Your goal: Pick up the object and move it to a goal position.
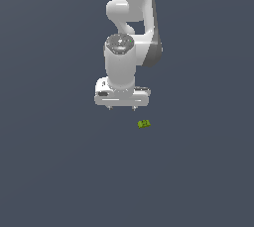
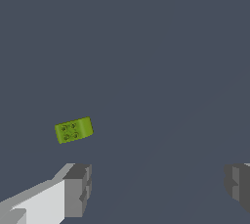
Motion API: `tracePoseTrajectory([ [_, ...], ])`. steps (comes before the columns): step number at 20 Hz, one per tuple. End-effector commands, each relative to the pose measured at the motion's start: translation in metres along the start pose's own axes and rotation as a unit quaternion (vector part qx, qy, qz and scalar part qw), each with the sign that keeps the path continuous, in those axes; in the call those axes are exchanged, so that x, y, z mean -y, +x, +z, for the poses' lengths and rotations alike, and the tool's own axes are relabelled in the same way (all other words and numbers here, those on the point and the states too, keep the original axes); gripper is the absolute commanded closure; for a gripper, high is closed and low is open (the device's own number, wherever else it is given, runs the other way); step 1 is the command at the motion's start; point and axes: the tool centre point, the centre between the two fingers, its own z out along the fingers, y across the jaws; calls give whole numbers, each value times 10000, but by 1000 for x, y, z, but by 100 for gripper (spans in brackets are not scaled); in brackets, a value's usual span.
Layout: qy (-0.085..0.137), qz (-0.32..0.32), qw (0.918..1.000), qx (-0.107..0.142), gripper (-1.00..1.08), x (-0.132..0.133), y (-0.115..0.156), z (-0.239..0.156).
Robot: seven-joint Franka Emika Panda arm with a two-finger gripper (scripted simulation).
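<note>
I'm on the approach: gripper (image 1: 121, 107) hangs with fingers apart, nothing held. The object (image 1: 144, 124) lies near, at its four o'clock; next I centre over it and descend.

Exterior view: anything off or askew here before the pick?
Nothing damaged or spilled. The only thing of note: the small yellow-green block lies off to the exterior view's right of the gripper, not under it. In the wrist view the block sits turned at a slight angle, outside the open fingers.
</note>
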Motion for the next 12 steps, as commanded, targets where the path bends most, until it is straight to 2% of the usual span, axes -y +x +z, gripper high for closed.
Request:
tracePoseTrajectory([
  [1, 0, 0, 10000, 0, -92, 0, 0, 0],
  [12, -57, -319, 9993, 164, -92, 7, -5, 8],
])
